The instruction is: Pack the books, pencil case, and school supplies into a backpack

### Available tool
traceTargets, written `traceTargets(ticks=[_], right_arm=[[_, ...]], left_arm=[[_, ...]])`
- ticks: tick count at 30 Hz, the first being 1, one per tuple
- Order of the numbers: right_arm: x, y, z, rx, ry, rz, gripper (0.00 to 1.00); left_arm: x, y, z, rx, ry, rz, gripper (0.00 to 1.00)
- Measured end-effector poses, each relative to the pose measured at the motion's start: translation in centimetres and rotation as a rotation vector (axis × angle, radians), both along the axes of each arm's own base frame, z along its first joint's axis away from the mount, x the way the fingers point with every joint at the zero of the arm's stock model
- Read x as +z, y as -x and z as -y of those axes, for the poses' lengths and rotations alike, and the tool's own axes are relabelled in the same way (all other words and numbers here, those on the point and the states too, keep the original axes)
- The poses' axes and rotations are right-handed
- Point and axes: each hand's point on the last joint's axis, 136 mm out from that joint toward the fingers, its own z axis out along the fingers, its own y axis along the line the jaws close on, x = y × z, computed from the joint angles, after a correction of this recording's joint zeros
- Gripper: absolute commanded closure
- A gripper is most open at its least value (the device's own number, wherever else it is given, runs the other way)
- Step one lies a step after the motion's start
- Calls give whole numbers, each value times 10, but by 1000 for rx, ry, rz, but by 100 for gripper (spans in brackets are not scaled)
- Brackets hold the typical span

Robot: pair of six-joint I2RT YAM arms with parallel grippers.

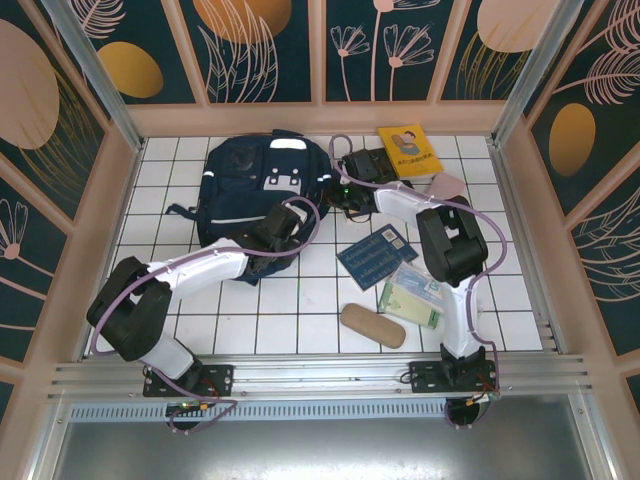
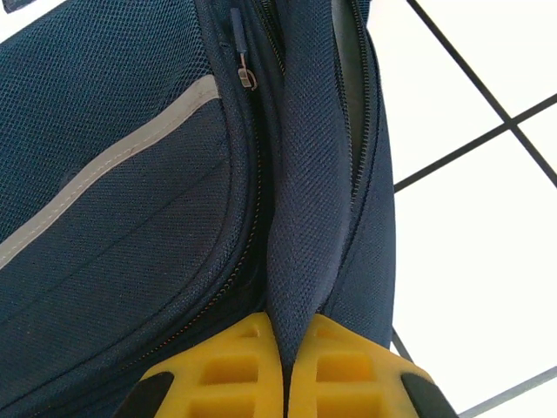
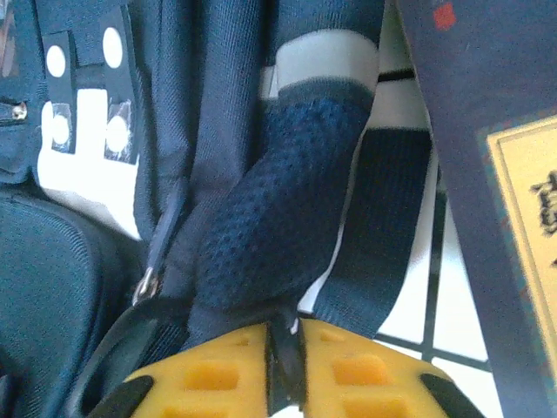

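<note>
White-tiled table (image 1: 300, 320), the navy backpack (image 1: 250, 180) lying toward its far left; the left gripper (image 2: 285, 348) pinches a fabric fold (image 2: 309, 218) beside a zipper (image 2: 246, 74), and the right gripper (image 3: 283, 348) clamps the bag's padded mesh strap (image 3: 278, 218).

Desk (image 1: 290, 330): white square tiles, dark grid lines. Wall panels (image 1: 265, 50) on the left, far and right sides: dark teal, orange ovals, pale leaf and flower outlines, pale wood frames. Metal rail (image 1: 320, 372) along near edge.
</note>
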Motion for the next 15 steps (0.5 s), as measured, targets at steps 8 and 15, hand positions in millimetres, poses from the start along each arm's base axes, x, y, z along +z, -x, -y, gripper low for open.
traceTargets(ticks=[8,15], right_arm=[[15,-47,-21,3,-6,87,55],[28,-59,-95,129,-71,107,55]], left_arm=[[10,15,4,3,84,-50,100],[26,15,5,48,172,-48,100]])
